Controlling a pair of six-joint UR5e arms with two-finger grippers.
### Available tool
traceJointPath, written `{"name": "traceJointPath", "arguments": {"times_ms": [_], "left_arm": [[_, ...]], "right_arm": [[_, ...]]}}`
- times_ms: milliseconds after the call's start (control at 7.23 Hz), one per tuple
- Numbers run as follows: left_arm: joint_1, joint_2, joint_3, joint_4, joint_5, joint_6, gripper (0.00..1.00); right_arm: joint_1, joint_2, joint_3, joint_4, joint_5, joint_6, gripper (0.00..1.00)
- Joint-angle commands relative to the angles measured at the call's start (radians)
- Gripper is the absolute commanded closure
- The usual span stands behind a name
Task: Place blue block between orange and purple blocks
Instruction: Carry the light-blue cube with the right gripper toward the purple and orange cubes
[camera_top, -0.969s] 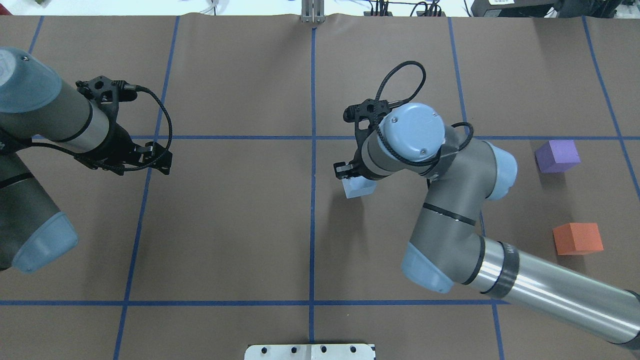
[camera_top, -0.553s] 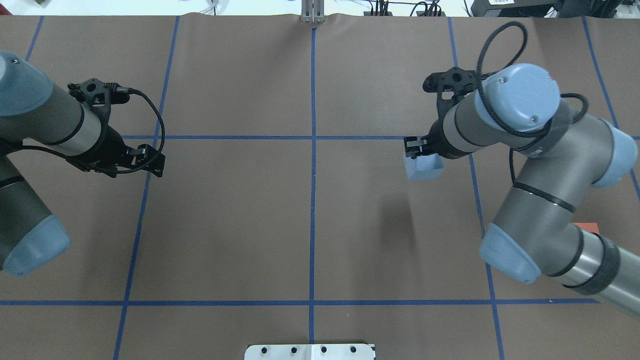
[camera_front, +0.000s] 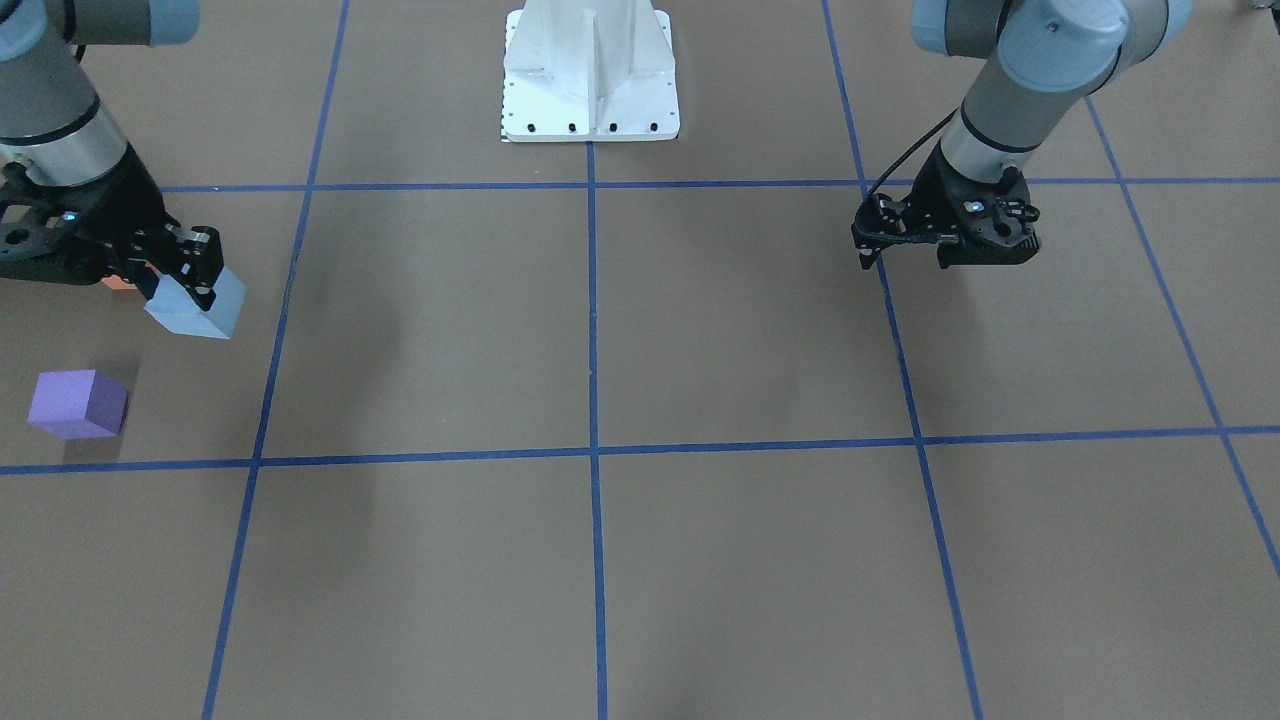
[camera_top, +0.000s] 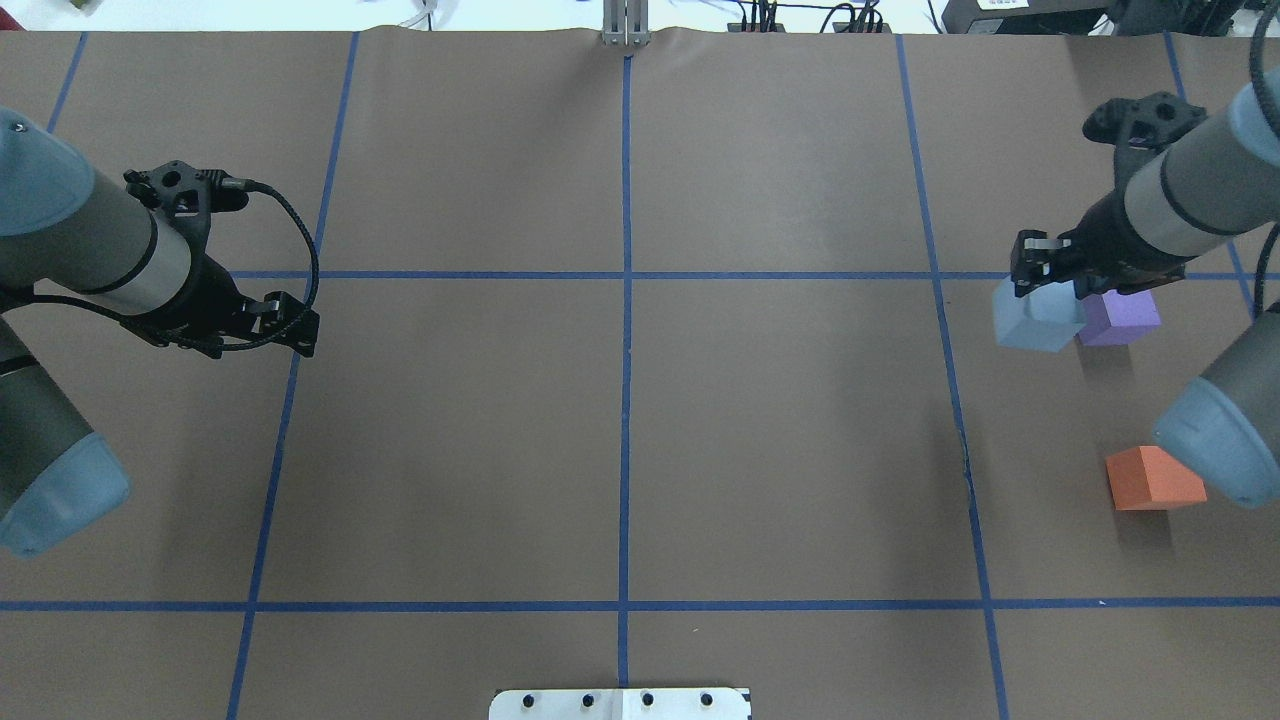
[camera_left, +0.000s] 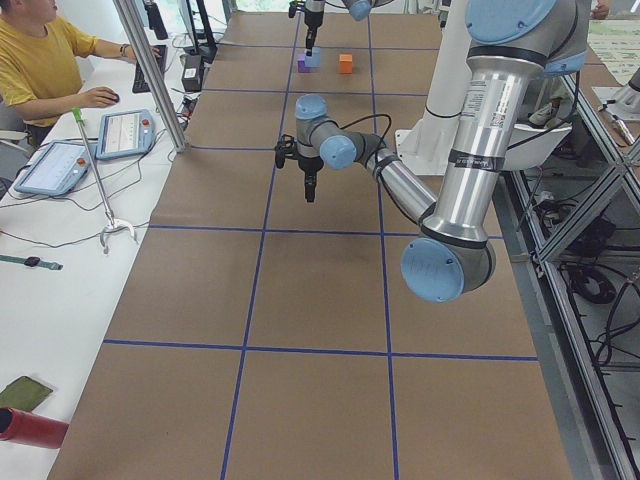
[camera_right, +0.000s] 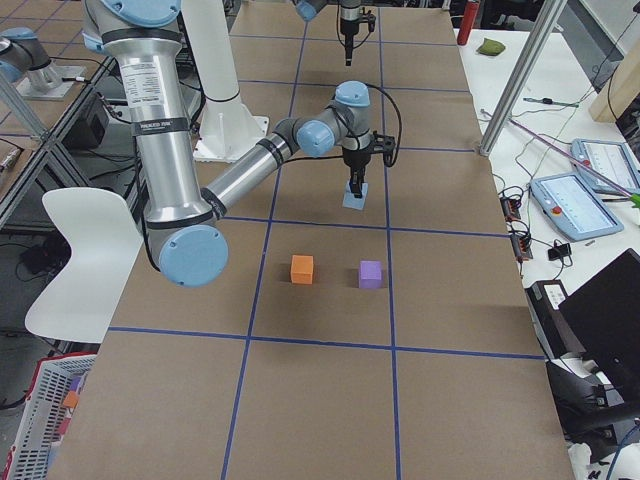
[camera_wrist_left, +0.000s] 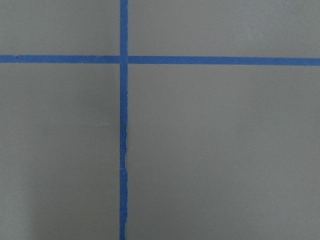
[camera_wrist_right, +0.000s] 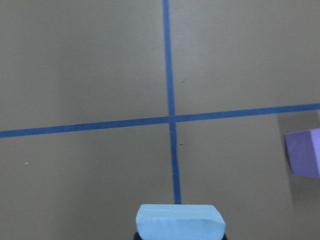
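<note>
Overhead exterior view: the orange block (camera_top: 1155, 478) lies nearest on the tabletop (camera_top: 620, 420). Beyond it the right tool (camera_top: 1042, 287) is clamped on the blue block (camera_top: 1035, 322), which sits just beneath it, beside the purple block (camera_top: 1125, 318) on the side toward the tabletop's middle. The left tool (camera_top: 292, 327) hangs well apart; it is open.

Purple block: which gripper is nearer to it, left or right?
Right. The right gripper, shut on the blue block, is close to the purple block; the left gripper is far across the table.
</note>
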Motion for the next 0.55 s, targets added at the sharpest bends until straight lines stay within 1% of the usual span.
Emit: {"name": "traceJointPath", "arguments": {"times_ms": [0,138,415], "left_arm": [[-0.002,0.001,-0.003,0.0,0.001,-0.001,0.0],[-0.003,0.003,-0.003,0.0,0.0,-0.001,0.0],[-0.003,0.001,-0.003,0.0,0.001,-0.006,0.0]], "right_arm": [[0.062,-0.1,-0.032,0.005,0.038,-0.124,0.98],[0.071,-0.117,-0.058,0.005,0.045,-0.139,0.98],[0.071,-0.143,-0.074,0.005,0.048,-0.17,0.98]]}}
